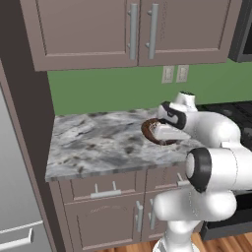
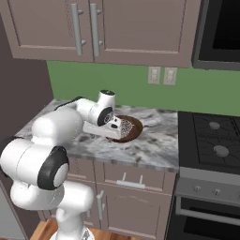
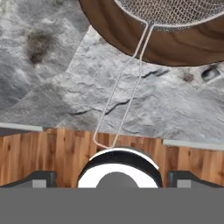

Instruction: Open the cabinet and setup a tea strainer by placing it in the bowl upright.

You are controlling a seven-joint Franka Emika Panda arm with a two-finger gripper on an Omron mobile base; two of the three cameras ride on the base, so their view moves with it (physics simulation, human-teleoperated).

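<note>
The dark wood-grain bowl (image 2: 134, 128) (image 1: 148, 129) stands on the marble counter (image 1: 93, 142). Inside it lies the tea strainer (image 2: 125, 125), mesh basket (image 3: 175, 11) facing up. Its thin wire handle (image 3: 127, 83) reaches over the bowl's rim (image 3: 131, 39) toward the counter's front edge. My gripper (image 3: 113, 179) (image 2: 110, 131) (image 1: 165, 134) hovers by the bowl's near side, above the end of the handle. It is open, the fingertips (image 3: 41, 179) wide apart with nothing between them. The cabinet is the paired-door wall unit above the counter; its doors are in view, shut.
The paired-door wall cabinet hangs over the counter. A black stove (image 2: 213, 136) adjoins it on the right, a microwave (image 2: 220, 33) above. Drawers and doors (image 1: 106, 192) sit below the counter. A grey appliance (image 1: 12, 197) stands far left. Two outlets (image 1: 174, 74) are on the green wall.
</note>
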